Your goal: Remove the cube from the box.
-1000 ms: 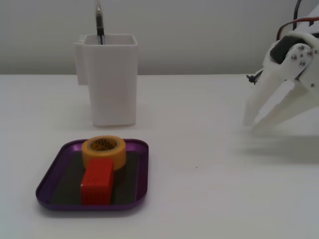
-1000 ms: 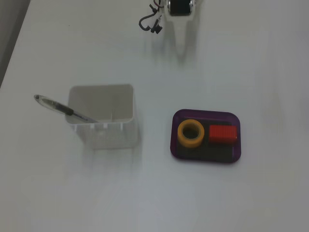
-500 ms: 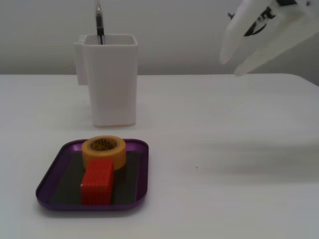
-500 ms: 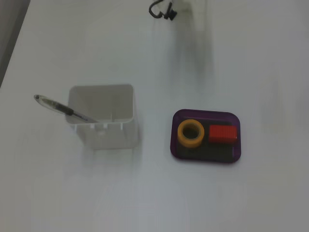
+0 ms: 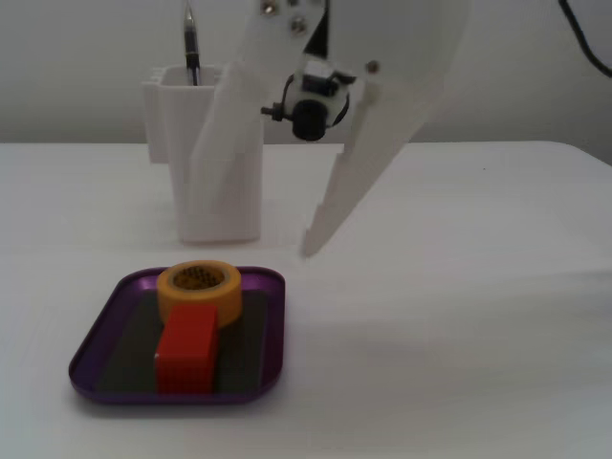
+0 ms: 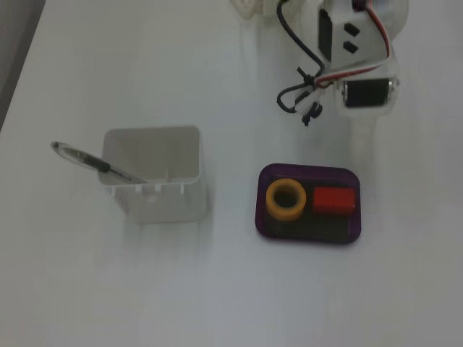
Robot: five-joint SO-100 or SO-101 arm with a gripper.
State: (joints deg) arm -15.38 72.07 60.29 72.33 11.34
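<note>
1. We find the cube [image 5: 187,348] lying flat on the dark floor of the box [image 5: 103,330]. In the low fixed view it occupies the near half of the box; in the fixed view from above, the cube [image 6: 333,199] sits in the right half of the box [image 6: 307,234].
2. We see a yellow tape roll [image 5: 200,290] in the same box, directly behind the cube in the low view and touching it or nearly so. From above, the tape roll [image 6: 286,199] lies in the left half, just beside the cube.
3. The box rests on the white bench [image 5: 459,363].
4. We note a tall white container [image 5: 212,158] standing upright on the bench behind the box in the low view. From above, the container [image 6: 154,177] is well to the left of the box, with a pen [image 6: 94,164] leaning out of it toward the left.
5. The hand [image 5: 251,251] is wide open and holds nothing. In the low view its two white fingers [image 5: 368,163] point downward above the bench, behind the box and clear of the cube; one finger overlaps the container in that view.
6. From above, the arm [image 6: 358,54] enters from the top edge and hangs over the bench just beyond the far rim of the box. We cannot make out the fingertips in that view.
</note>
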